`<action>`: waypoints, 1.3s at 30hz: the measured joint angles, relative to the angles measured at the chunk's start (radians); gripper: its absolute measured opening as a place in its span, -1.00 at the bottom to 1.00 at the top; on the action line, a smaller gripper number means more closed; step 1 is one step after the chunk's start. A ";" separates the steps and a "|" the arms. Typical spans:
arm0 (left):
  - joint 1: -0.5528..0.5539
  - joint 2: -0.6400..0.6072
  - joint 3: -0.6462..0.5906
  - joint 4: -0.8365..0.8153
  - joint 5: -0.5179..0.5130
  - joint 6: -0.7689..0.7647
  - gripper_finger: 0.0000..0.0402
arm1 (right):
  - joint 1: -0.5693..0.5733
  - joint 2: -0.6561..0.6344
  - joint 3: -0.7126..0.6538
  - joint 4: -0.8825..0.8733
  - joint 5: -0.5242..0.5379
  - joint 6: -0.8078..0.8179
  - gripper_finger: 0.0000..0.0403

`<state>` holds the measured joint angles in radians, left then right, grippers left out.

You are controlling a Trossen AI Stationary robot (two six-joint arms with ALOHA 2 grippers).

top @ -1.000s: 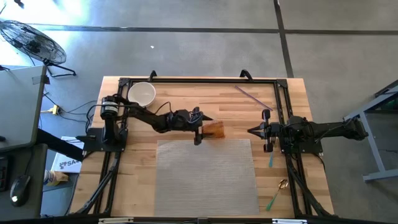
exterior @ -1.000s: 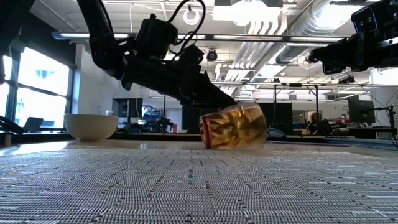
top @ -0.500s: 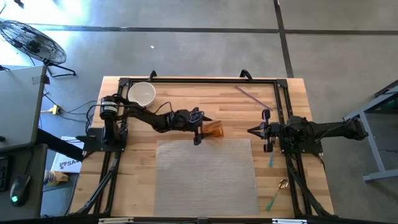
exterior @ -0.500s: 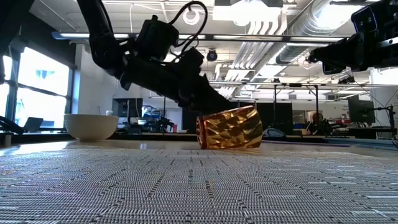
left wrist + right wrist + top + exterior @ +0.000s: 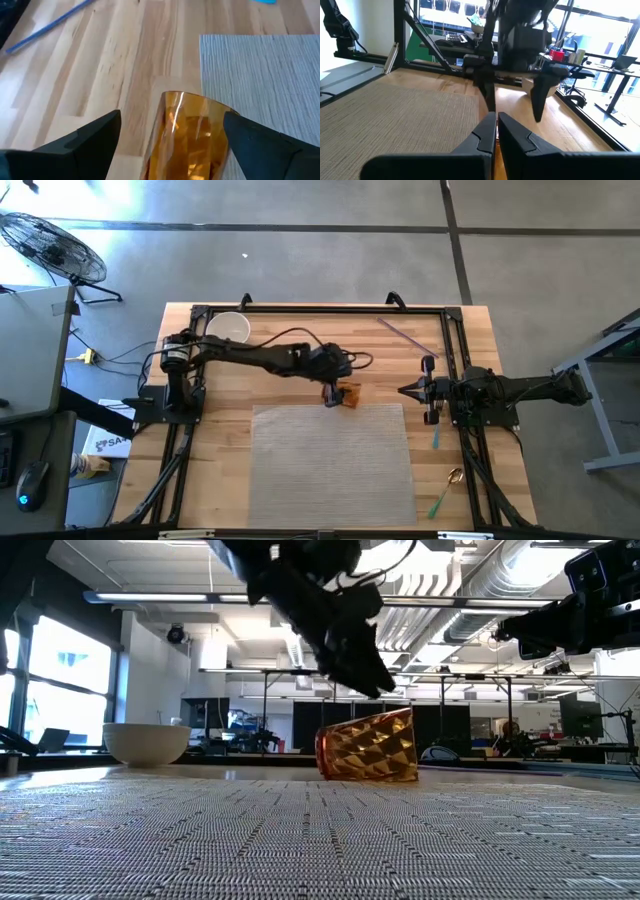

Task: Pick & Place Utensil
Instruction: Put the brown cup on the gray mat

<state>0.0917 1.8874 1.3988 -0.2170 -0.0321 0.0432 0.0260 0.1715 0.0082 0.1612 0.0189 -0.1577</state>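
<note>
Since a second earlier the left claw (image 5: 345,660) had lifted off the amber cup (image 5: 368,746) and risen, leaving it tipped at the mat's (image 5: 330,470) far edge, directly beneath the fingers. Its fingers stood apart, empty. The cup looked unsteady — a careless descent could clip its rim and roll it off the mat. Utensils lay well off, beside the right claw (image 5: 404,391), which waited with fingers together: a teal one (image 5: 436,436) and a long thin one (image 5: 408,336).

Amber faceted cup (image 5: 368,745), grey ribbed mat (image 5: 330,460), white bowl (image 5: 230,327)
</note>
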 joint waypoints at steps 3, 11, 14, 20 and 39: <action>-0.008 0.011 0.072 -0.104 -0.017 -0.002 0.77 | 0.000 0.000 0.000 0.000 0.000 0.000 -0.94; -0.050 0.049 0.162 -0.222 0.030 0.130 0.95 | 0.000 0.000 0.000 -0.001 0.000 0.000 -0.94; -0.047 0.095 0.215 -0.254 0.131 0.145 0.92 | 0.000 0.002 0.000 0.000 0.000 0.000 -0.94; -0.046 0.209 0.358 -0.376 0.014 0.260 0.92 | 0.000 0.011 0.000 -0.004 0.000 0.000 -0.94; -0.006 0.304 0.404 -0.453 0.000 0.301 0.92 | 0.000 0.025 0.000 -0.008 0.000 0.000 -0.94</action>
<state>0.0853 2.1918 1.8028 -0.6702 -0.0319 0.3439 0.0257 0.1969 0.0084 0.1532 0.0188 -0.1575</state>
